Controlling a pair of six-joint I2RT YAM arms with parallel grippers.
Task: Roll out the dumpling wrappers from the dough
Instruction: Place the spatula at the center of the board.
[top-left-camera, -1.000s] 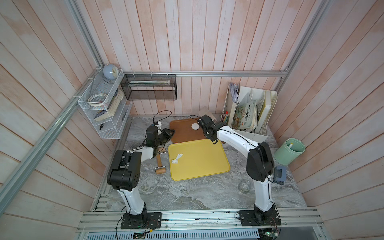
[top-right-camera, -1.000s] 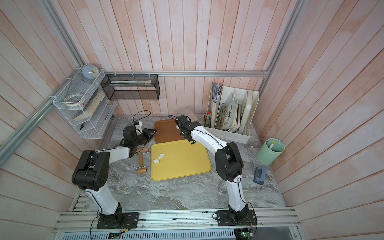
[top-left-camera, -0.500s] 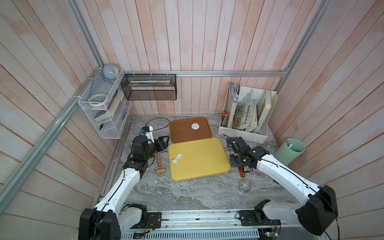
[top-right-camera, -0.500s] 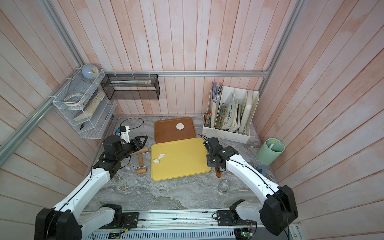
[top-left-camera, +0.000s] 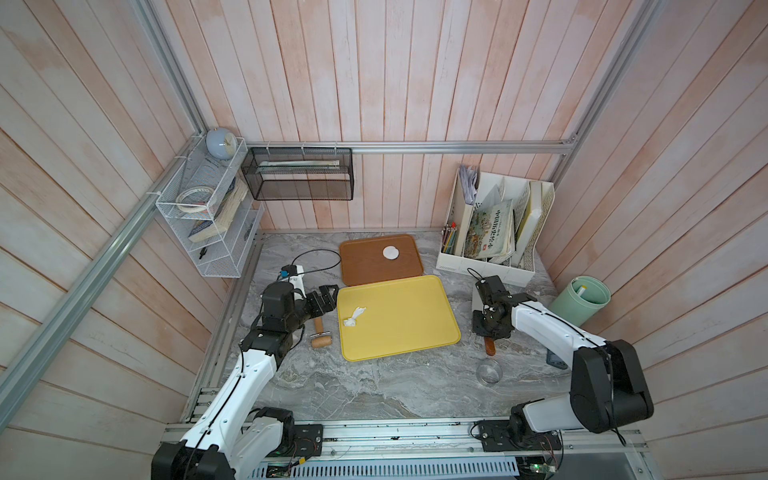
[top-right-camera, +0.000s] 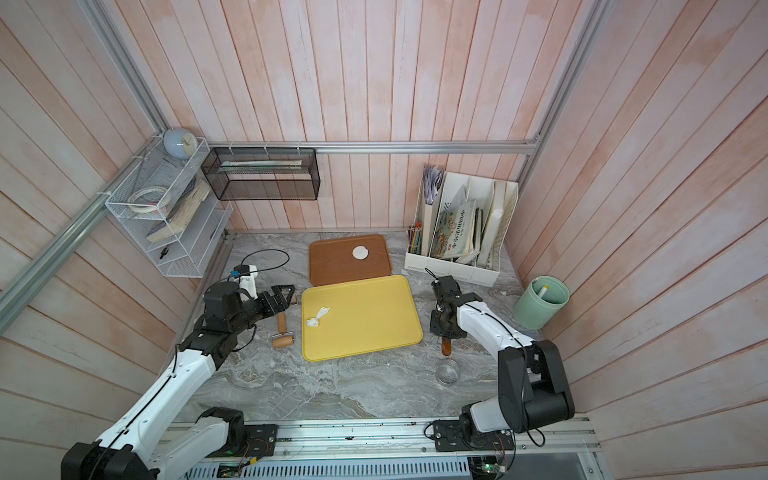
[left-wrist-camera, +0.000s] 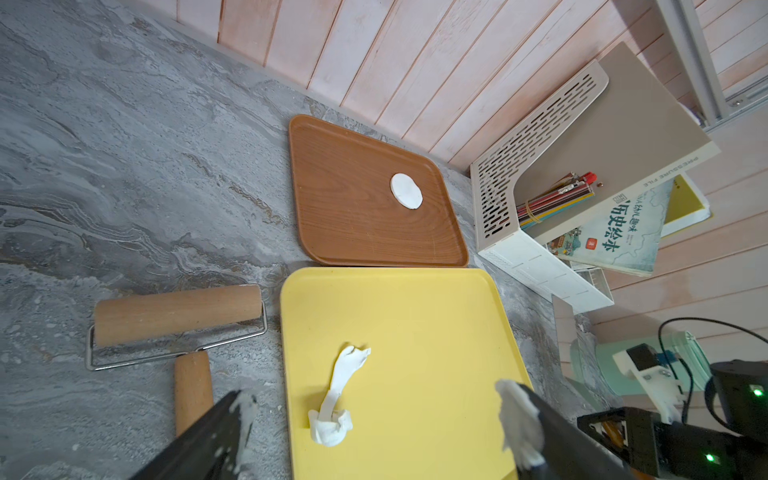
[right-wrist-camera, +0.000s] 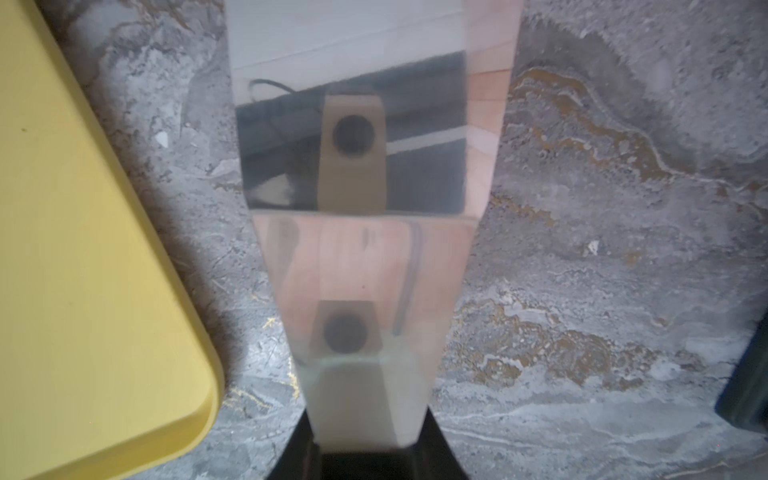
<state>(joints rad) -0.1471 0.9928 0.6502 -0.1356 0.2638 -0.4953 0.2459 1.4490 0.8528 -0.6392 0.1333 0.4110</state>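
The left gripper (top-left-camera: 328, 293) hangs with its jaws spread wide and nothing between them, just off the yellow tray (top-left-camera: 399, 316) at the far corner on the left arm's side. Its fingertips (left-wrist-camera: 517, 419) are caked with white dough (worth noting, since sticky pads can drag whatever they next touch).

Under the gripper, beside the same edge of the yellow tray, lies the wooden rolling pin (left-wrist-camera: 178, 313), flat on the marble with its handle towards the gripper. On the yellow tray, near that edge, sits only a ragged dough scrap (left-wrist-camera: 338, 399); no fresh lump of dough shows anywhere. The one dumpling wrapper (left-wrist-camera: 406, 191), neat and round, lies on the brown tray (top-left-camera: 374, 266), which touches the yellow tray's far edge.

Off the yellow tray's opposite edge, the right gripper (top-left-camera: 490, 328) is pinched on a metal scraper (right-wrist-camera: 353, 208), whose blade lies low over the marble.

My reading is that rolling is between pieces. To do the next move well:
- Take the pin by its handle, squarely, so the roller stays level.
- Ball up the scrap first; rolled as it lies, it would give a ragged strip.
- Keep the scraper outside the yellow tray until the pin has finished.
- Roll lightly outward from the centre.
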